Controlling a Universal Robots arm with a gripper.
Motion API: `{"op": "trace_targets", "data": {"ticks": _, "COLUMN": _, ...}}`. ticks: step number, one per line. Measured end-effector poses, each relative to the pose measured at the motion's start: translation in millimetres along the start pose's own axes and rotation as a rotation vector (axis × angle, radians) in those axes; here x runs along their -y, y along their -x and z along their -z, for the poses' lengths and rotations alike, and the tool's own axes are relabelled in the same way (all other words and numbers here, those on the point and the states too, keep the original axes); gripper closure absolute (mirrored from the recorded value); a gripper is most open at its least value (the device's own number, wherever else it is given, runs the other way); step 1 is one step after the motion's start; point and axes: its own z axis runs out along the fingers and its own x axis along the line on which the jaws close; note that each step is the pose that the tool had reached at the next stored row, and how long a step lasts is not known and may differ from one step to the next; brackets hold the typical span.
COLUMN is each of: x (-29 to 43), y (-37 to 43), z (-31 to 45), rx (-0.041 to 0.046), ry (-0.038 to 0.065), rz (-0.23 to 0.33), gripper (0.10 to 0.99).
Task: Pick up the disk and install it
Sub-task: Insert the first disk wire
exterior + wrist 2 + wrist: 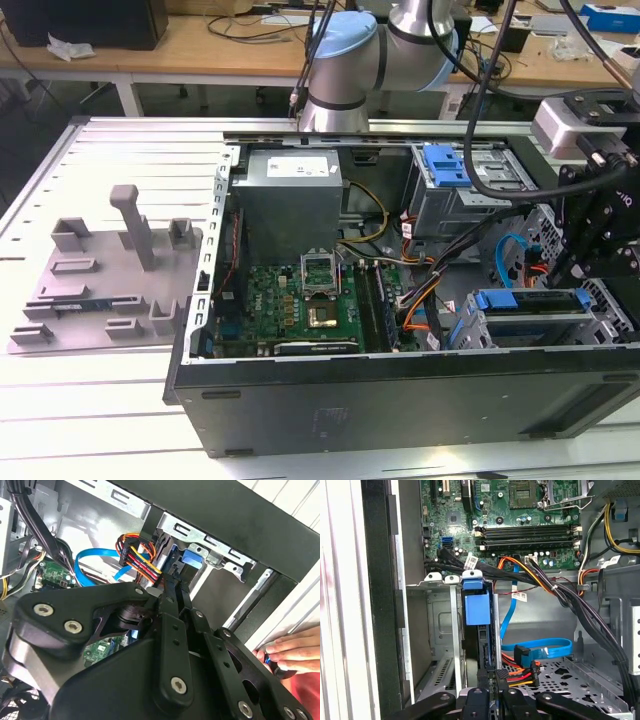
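Standing in its drive cage, one disk (479,610), one tool (490,696) just behind, one hand (295,647) nearby

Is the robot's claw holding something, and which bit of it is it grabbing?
The gripper is down at the disk's near edge, in the drive cage. Whether it is actually pinching that edge cannot be told.
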Motion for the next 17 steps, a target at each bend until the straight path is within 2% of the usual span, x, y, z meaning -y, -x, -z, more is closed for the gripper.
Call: {"op": "trace_targets", "data": {"ticks": 17, "x": -0.2, "y": 1.7, "z": -2.4, "rx": 0.0, "ry": 0.0, "rz": 0.0, "gripper": 0.918}}
